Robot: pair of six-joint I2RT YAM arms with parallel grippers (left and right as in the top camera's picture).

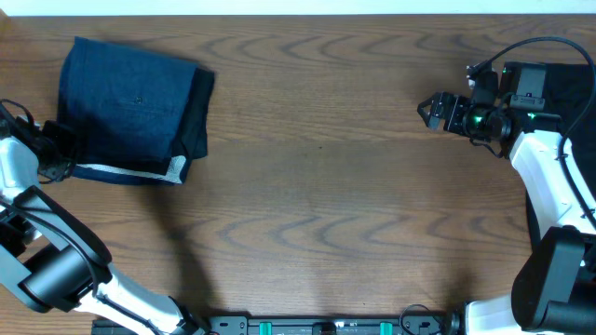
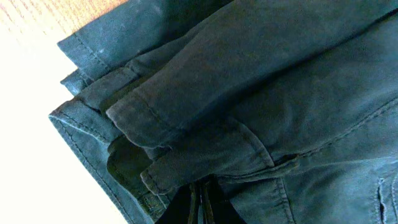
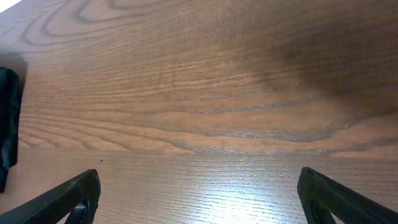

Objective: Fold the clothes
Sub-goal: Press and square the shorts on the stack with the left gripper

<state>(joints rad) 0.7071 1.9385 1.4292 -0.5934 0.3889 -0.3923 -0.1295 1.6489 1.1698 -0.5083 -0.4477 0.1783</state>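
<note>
The clothes lie as a folded navy denim-like stack at the table's far left, with a white-edged layer showing along the front. My left gripper is at the stack's left edge. In the left wrist view its fingers are pressed together, and their tips disappear into the hemmed folds of the navy cloth, pinching it. My right gripper hovers over bare wood at the far right, pointing left. It stands wide open with nothing between its fingers.
A black cloth piece lies at the back right corner under the right arm. A dark cloth edge shows at the left border of the right wrist view. Brown wood table spans between the arms.
</note>
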